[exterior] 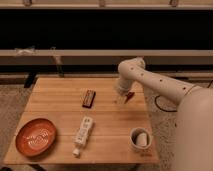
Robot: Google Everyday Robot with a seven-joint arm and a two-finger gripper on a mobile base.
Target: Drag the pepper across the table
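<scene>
The small dark-red pepper (130,95) lies on the light-wood table (60,95), near its far right edge. My gripper (120,98) hangs from the white arm and points down at the tabletop, just left of the pepper. I cannot tell whether it touches the pepper.
A dark brown bar (89,98) lies left of the gripper. A white power strip (83,134) lies near the front middle. An orange-red plate (36,136) sits at the front left. A cup (140,139) stands at the front right. A dark wall with a ledge runs behind the table.
</scene>
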